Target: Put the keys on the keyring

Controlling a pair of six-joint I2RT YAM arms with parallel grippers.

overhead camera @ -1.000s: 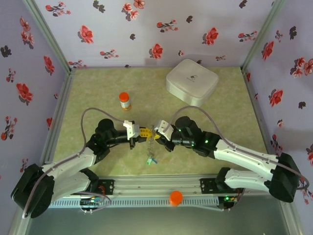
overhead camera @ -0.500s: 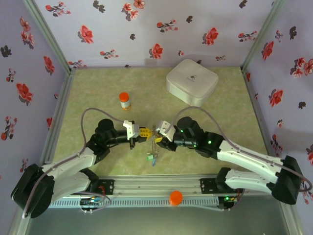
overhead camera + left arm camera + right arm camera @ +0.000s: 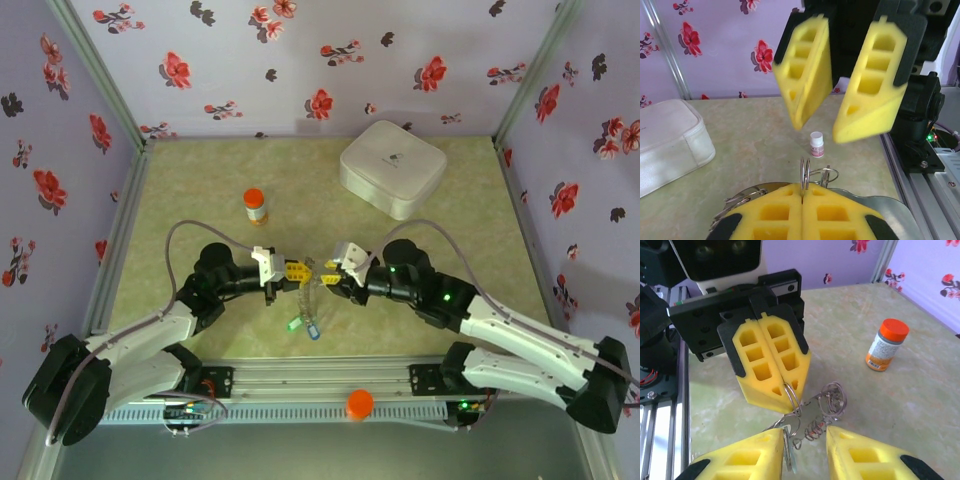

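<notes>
Held: keyring (image 3: 792, 393), clenched in left tool (image 3: 783, 403) above the counter (image 3: 200, 180), keys (image 3: 303, 322) hanging beneath; right tool (image 3: 822, 129) released, jaws flanking the cluster. Step in hand, likely threading: pinch one key by its head and steer it squarely into the ring's split. Around: bottle (image 3: 256, 206), white case (image 3: 392, 167), vial (image 3: 816, 144), all well apart; dangling keys crowd the ring, may snag.
</notes>
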